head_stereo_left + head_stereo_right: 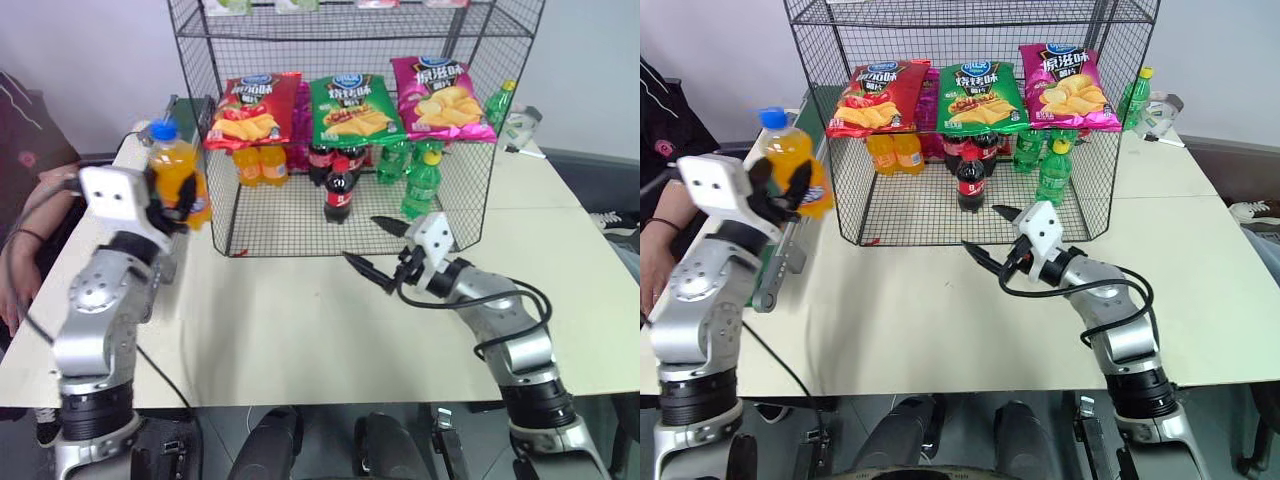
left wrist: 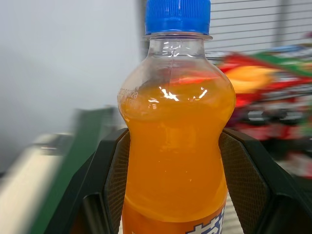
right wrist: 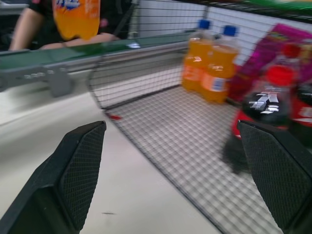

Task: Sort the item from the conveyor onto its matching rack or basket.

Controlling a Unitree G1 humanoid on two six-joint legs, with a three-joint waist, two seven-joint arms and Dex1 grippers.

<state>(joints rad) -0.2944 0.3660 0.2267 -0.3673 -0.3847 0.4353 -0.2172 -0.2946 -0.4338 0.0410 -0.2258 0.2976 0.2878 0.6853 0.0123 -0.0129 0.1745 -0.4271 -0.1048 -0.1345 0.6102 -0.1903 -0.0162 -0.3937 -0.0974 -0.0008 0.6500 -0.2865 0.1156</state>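
Observation:
My left gripper is shut on the item, an orange soda bottle with a blue cap. It holds the bottle upright in the air, left of the rack. In the left wrist view both black fingers press on the sides of the bottle. The dark-green conveyor runs along the table's left side, behind the raised bottle. The black wire basket stands at the back centre of the table. My right gripper hangs open and empty just in front of the basket's front wall, pointing left.
In the basket stand two orange soda bottles, cola bottles and green bottles. Chip bags lie on the shelf above. A person's arm rests at the table's left edge. White table lies in front.

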